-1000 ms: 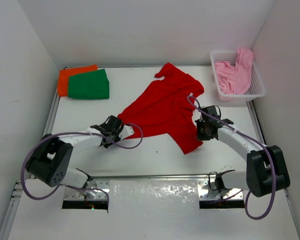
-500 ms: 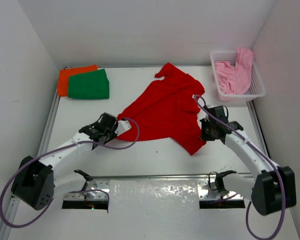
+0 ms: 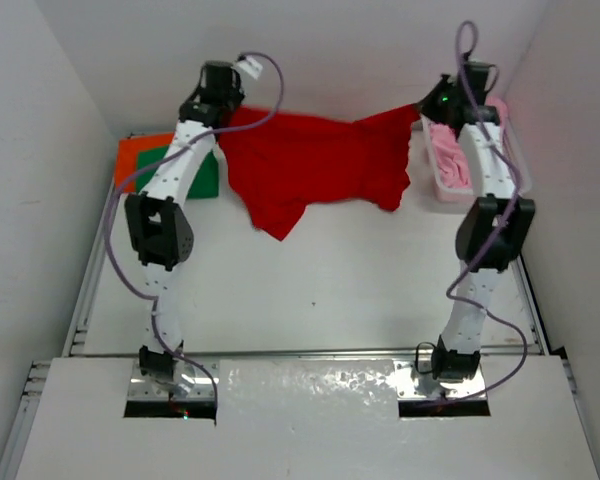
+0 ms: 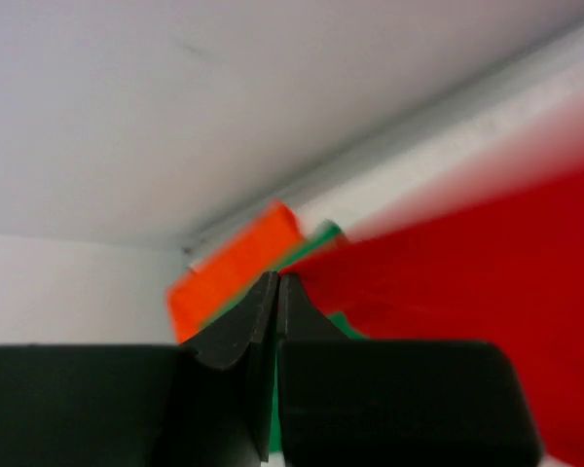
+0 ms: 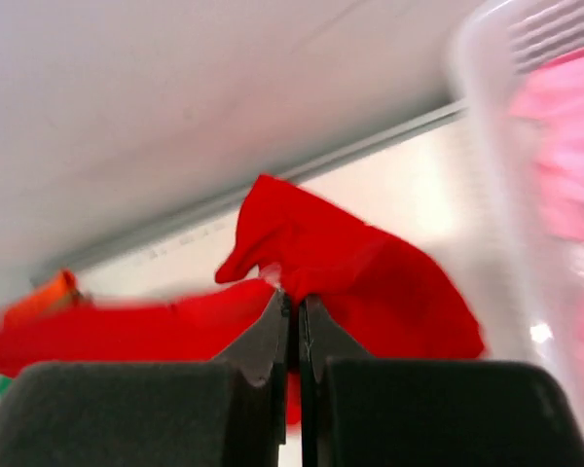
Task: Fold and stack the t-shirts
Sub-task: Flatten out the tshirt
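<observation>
The left gripper [image 3: 223, 108] is pinched shut on one top corner of the red t-shirt [image 3: 310, 160], and the right gripper [image 3: 423, 106] is clamped on the other. The shirt hangs stretched between them at the far wall, its lower edge dipping to a point left of centre. Bare table [image 3: 360, 290] spreads from that edge to the arm bases. The green t-shirt [image 3: 207, 178] and orange t-shirt [image 3: 128, 158] lie far left. The pink t-shirt [image 3: 448, 165] sits in the basket [image 3: 432, 196] far right.
</observation>
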Controlling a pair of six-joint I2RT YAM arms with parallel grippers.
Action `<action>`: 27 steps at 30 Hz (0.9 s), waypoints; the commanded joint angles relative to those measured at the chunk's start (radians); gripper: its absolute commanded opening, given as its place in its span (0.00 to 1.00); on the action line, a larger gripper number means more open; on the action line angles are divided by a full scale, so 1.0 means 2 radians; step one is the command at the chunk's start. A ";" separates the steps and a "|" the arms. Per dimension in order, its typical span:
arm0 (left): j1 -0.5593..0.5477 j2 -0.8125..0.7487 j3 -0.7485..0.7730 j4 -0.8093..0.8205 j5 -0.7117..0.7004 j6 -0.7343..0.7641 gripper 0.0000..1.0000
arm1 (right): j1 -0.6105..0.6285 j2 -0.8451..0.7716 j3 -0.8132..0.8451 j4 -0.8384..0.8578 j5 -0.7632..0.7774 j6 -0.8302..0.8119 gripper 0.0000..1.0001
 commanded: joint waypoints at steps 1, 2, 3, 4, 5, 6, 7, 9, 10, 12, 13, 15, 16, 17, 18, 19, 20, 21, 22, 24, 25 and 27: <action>-0.009 -0.213 -0.128 0.193 0.029 0.028 0.00 | -0.018 -0.166 0.019 0.097 0.009 0.041 0.00; -0.015 -0.230 -0.156 0.205 0.033 0.034 0.00 | -0.019 -0.154 0.051 0.073 0.003 0.029 0.00; -0.018 -0.237 -0.162 0.203 0.033 0.038 0.00 | -0.021 -0.143 0.072 0.054 -0.001 0.014 0.00; -0.018 -0.235 -0.156 0.178 0.038 0.037 0.00 | -0.022 -0.136 0.084 0.042 -0.004 0.009 0.00; -0.017 -0.234 -0.157 0.171 0.040 0.036 0.00 | -0.024 -0.142 0.071 0.036 -0.010 0.007 0.00; -0.017 -0.237 -0.159 0.168 0.039 0.037 0.00 | -0.024 -0.153 0.051 0.042 -0.012 -0.002 0.00; -0.017 -0.241 -0.170 0.167 0.037 0.040 0.00 | -0.024 -0.169 0.022 0.051 -0.013 -0.006 0.00; -0.017 -0.258 -0.188 0.171 0.040 0.043 0.00 | -0.024 -0.232 -0.080 0.084 -0.012 -0.020 0.00; -0.017 -0.265 -0.206 0.168 0.047 0.044 0.00 | -0.024 -0.254 -0.118 0.103 -0.012 -0.027 0.00; -0.018 -0.286 -0.241 0.155 0.056 0.047 0.00 | -0.024 -0.321 -0.223 0.115 -0.009 -0.049 0.00; -0.018 -0.296 -0.256 0.153 0.057 0.049 0.00 | -0.023 -0.364 -0.296 0.126 -0.013 -0.055 0.00; -0.019 -0.329 -0.314 0.140 0.057 0.057 0.00 | -0.023 -0.409 -0.370 0.134 -0.019 -0.065 0.00; -0.018 -0.342 -0.335 0.133 0.059 0.069 0.00 | -0.022 -0.433 -0.444 0.137 -0.021 -0.068 0.00; -0.019 -0.368 -0.357 0.124 0.057 0.076 0.00 | -0.022 -0.482 -0.481 0.134 -0.020 -0.073 0.00; -0.020 -0.381 -0.408 0.106 0.053 0.082 0.00 | -0.021 -0.508 -0.514 0.131 -0.019 -0.074 0.00; -0.020 -0.395 -0.433 0.097 0.050 0.095 0.00 | -0.019 -0.534 -0.581 0.116 -0.016 -0.075 0.00; -0.020 -0.424 -0.463 0.088 0.047 0.099 0.00 | -0.017 -0.587 -0.614 0.105 -0.015 -0.076 0.00; -0.020 -0.437 -0.520 0.067 0.047 0.103 0.00 | -0.014 -0.615 -0.644 0.092 -0.016 -0.076 0.00; -0.020 -0.452 -0.546 0.055 0.048 0.111 0.00 | -0.011 -0.641 -0.702 0.069 -0.016 -0.075 0.00; -0.024 -0.493 -0.617 0.014 0.050 0.114 0.00 | -0.002 -0.710 -0.767 0.015 -0.016 -0.076 0.00; -0.027 -0.519 -0.635 0.001 0.049 0.113 0.00 | 0.001 -0.730 -0.783 -0.004 -0.019 -0.075 0.00; -0.027 -0.541 -0.680 -0.044 0.046 0.098 0.00 | 0.010 -0.781 -0.812 -0.061 -0.031 -0.071 0.00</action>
